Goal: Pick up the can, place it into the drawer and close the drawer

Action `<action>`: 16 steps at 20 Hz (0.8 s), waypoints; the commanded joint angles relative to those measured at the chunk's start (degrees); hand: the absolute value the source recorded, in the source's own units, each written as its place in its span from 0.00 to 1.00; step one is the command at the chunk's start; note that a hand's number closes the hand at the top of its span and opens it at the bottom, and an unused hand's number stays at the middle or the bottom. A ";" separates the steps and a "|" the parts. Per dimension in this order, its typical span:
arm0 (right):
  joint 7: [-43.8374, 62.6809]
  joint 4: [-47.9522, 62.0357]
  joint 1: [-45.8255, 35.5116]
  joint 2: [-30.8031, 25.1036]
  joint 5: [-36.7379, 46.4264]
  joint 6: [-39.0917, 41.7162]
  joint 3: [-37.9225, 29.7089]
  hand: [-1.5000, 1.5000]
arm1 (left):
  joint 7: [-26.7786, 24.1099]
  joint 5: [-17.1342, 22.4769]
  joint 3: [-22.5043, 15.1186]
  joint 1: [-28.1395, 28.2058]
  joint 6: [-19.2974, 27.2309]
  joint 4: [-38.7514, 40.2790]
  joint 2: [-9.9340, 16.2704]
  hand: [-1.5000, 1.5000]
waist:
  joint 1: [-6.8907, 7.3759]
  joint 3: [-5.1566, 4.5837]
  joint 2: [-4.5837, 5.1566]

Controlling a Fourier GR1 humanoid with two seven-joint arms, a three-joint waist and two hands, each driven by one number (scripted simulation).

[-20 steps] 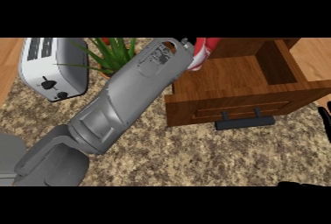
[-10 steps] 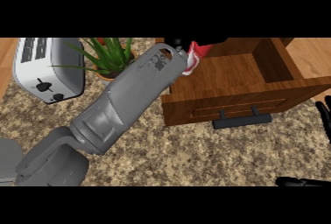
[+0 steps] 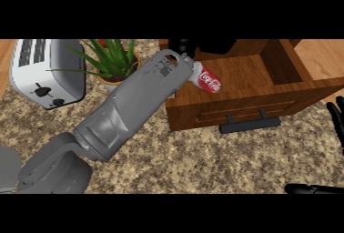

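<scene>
Head view: the can (image 3: 210, 82) has tipped over inside the open drawer (image 3: 304, 86) at upper centre since a moment ago, apparently released, left hand (image 3: 183, 47) grip indeterminable, closing outstanding.

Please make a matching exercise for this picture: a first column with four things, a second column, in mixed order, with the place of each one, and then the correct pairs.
Things:
1. can
2. toaster
3. potted plant
4. right robot hand

Places:
A. at the picture's right edge
B. inside the open wooden drawer
C. at the far left on the counter
D. between the toaster and the drawer

Pairs: 1-B, 2-C, 3-D, 4-A
</scene>
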 commanded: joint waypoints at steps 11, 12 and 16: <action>-4.46 -5.31 -0.12 -6.17 9.18 1.47 -0.72 0.00 | -5.22 6.08 0.99 3.33 2.52 -1.21 -0.01 0.00 | 0.08 -0.11 0.06; -6.05 -3.92 -1.40 -5.49 12.39 0.46 1.07 0.00 | -4.55 6.62 1.13 2.52 2.49 -0.62 -0.01 0.00 | 0.09 -0.08 0.43; -4.67 -6.36 -3.42 -7.01 17.42 0.18 3.65 0.00 | -4.80 8.34 2.09 0.46 0.67 -1.28 -0.01 0.00 | 1.95 -0.14 -0.16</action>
